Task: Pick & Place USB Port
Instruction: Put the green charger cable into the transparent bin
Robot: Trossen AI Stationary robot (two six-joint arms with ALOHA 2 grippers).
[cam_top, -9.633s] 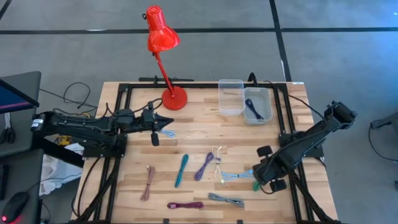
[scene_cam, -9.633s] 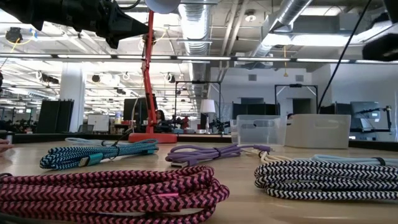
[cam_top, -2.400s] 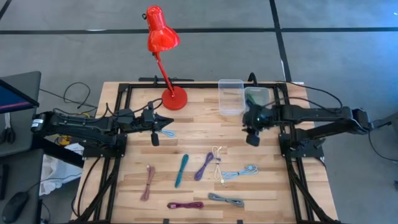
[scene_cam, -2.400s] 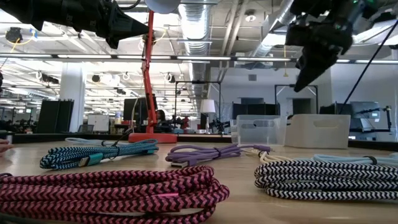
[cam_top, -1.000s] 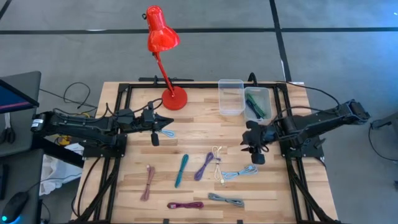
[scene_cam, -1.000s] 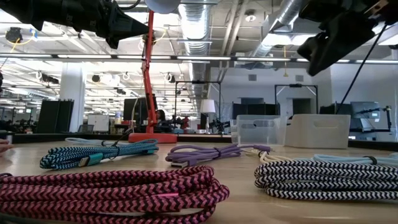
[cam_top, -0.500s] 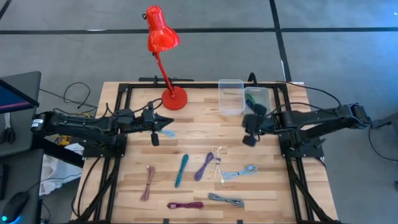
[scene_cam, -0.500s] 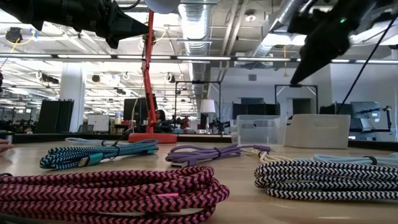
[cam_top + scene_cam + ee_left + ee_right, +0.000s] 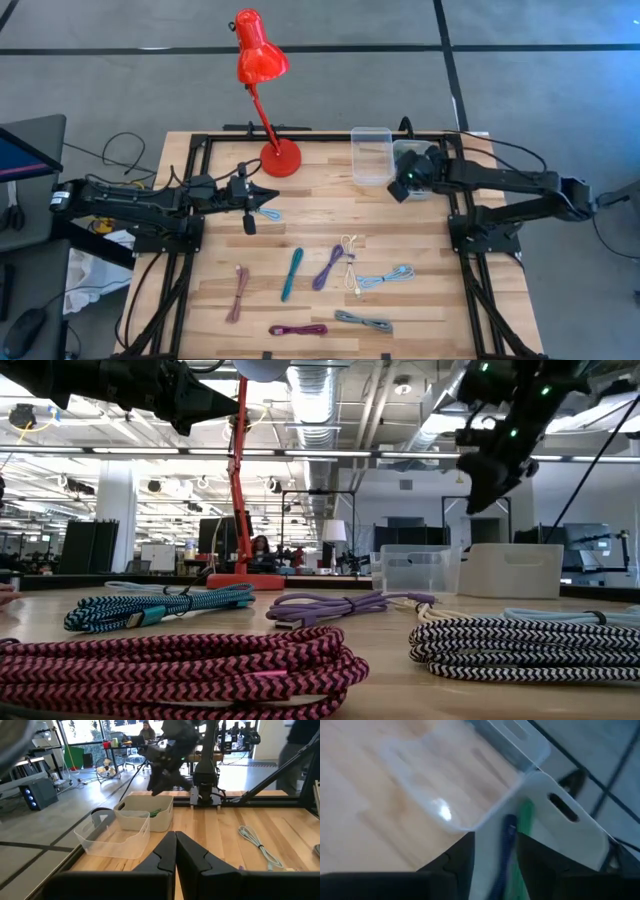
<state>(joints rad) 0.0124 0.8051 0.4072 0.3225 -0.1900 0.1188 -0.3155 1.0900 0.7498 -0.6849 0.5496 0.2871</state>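
The wooden table (image 9: 320, 215) takes up most of the high view, with a black metal frame (image 9: 200, 150) running around its edges. A red desk lamp (image 9: 262, 85) stands at the far edge, base on the wood and shade leaning out past the table. The left arm (image 9: 130, 200) just sits over the left side, its gripper (image 9: 262, 196) pinched shut with the two fingers meeting in its own wrist view, holding nothing, with a light blue cable (image 9: 270, 214) lying on the wood right by its tip.

The right arm (image 9: 510, 185) reaches in from the right, and its gripper (image 9: 405, 183) hangs above the white bin (image 9: 416, 170) at the back right. In the right wrist view the fingers (image 9: 457, 855) stand a bit apart with the cables in the white bin showing between them. Inside that bin are a green cable (image 9: 524, 820) and a dark blue cable (image 9: 508, 840), lying side by side. The clear bin (image 9: 371, 155) sits touching the white one, on its left.

Still loose on the table, near the front: a light blue-grey cable (image 9: 384, 279), a white cable (image 9: 348, 255), a purple cable (image 9: 329, 266), a teal cable (image 9: 291, 273), a brownish-pink cable (image 9: 239, 292), a magenta cable (image 9: 298, 329) and a grey cable (image 9: 363, 321).
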